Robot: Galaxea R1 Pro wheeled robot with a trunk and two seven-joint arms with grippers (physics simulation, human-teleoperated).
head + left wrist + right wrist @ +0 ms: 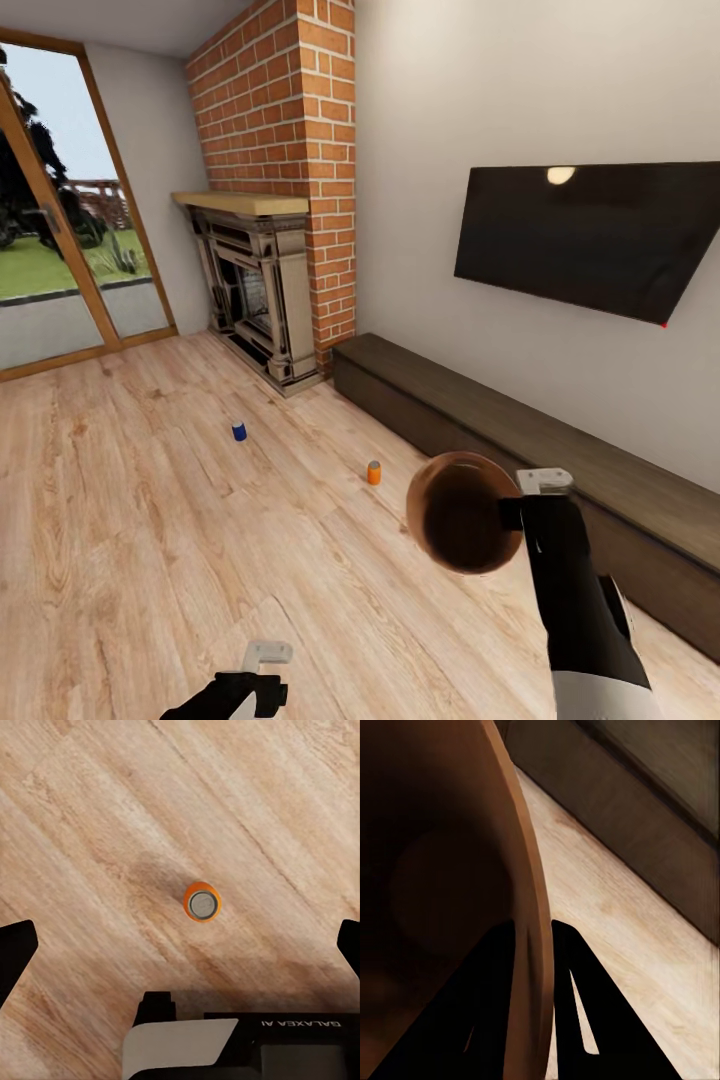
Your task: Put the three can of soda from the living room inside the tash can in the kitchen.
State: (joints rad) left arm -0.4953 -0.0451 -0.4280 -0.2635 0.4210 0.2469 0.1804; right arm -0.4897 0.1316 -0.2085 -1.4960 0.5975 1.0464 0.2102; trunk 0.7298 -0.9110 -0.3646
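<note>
— Looking at the floor, what are you seeing?
— A blue soda can and an orange soda can are standing apart near the fireplace. Another orange can is sitting under the left gripper, fingers wide apart.
— And the bin?
— The right gripper is pinching the trash can rim.

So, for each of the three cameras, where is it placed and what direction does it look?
Head view: on the robot's head, looking forward and down over the wooden floor toward the fireplace and TV; both arms show, and the right gripper holds the bin.
Left wrist view: near the left gripper, looking down at an orange can on the floor; dark fingertips show.
Right wrist view: along the right fingers, which pinch the bin's wall.
Shared: head and right wrist views both show the bin and bench.
</note>
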